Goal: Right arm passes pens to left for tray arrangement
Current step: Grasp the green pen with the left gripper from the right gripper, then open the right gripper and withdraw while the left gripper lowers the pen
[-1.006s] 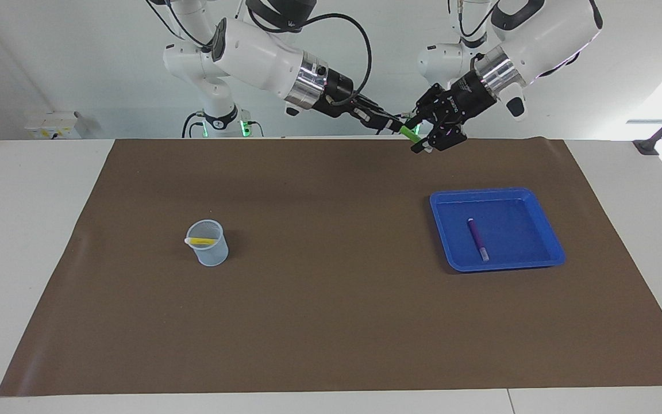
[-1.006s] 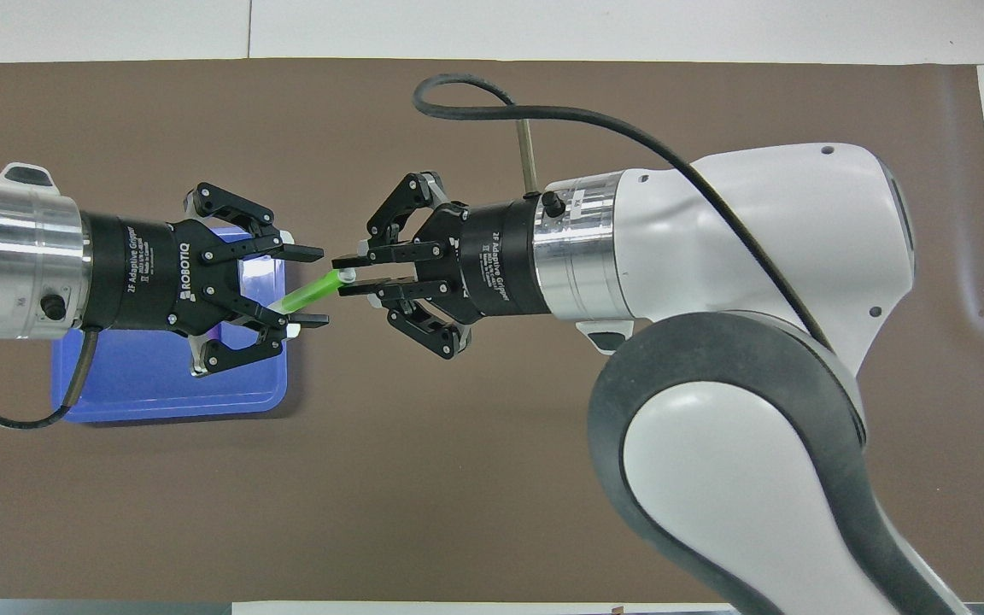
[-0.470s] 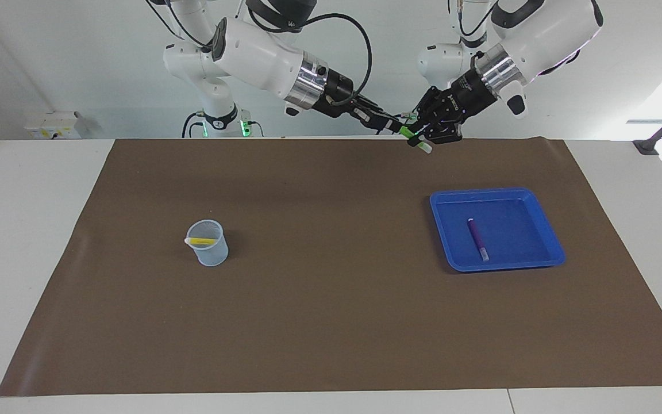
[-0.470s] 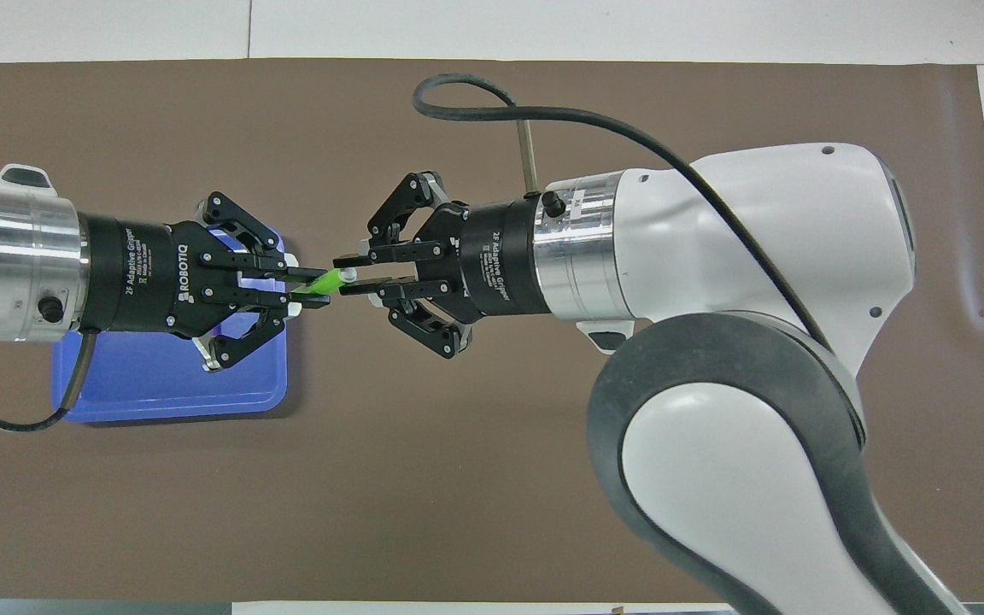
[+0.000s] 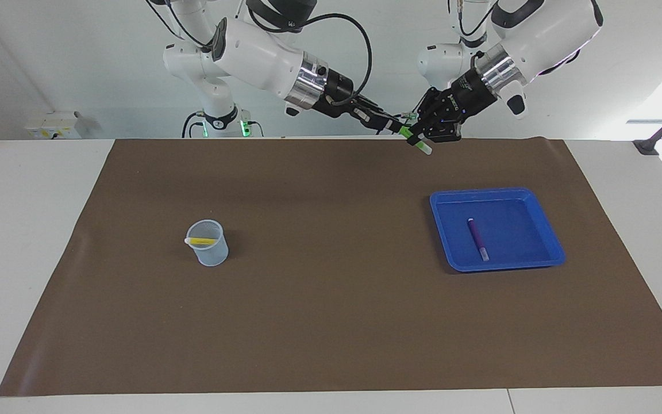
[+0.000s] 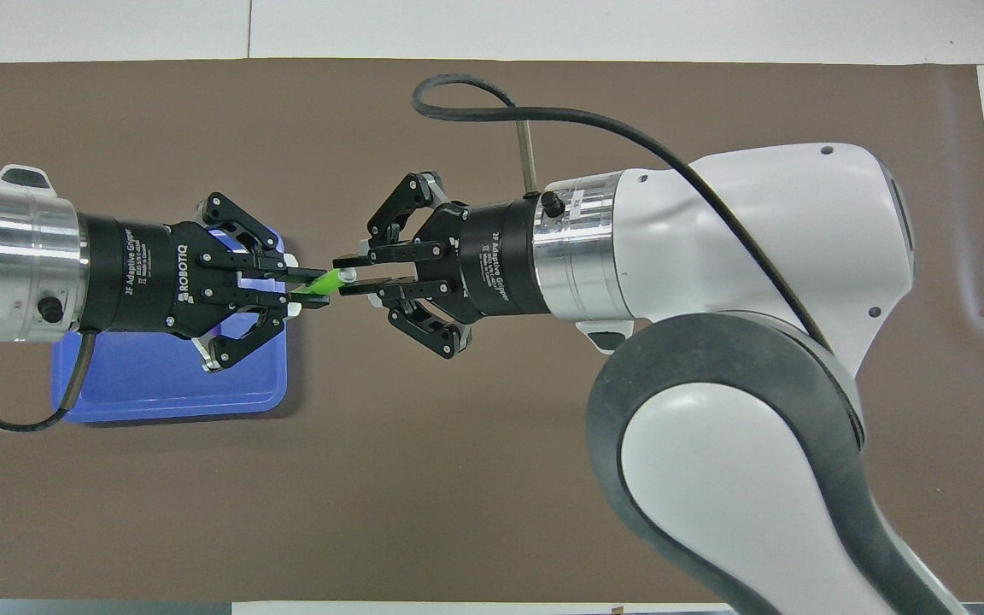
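Above the middle of the worktop, the left gripper (image 6: 304, 287) and right gripper (image 6: 343, 282) both have their jaws clamped on the green pen (image 6: 319, 283), while the purple pen (image 5: 478, 238) lies in the blue tray (image 5: 543, 221) and the yellow pen (image 5: 200, 241) rests in the cup (image 5: 214, 253).

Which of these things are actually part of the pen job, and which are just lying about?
Part of the job:
- green pen, clamped by both the left gripper and the right gripper, up in the air
- purple pen, lying in the blue tray
- yellow pen, in the cup

Just there:
- brown mat
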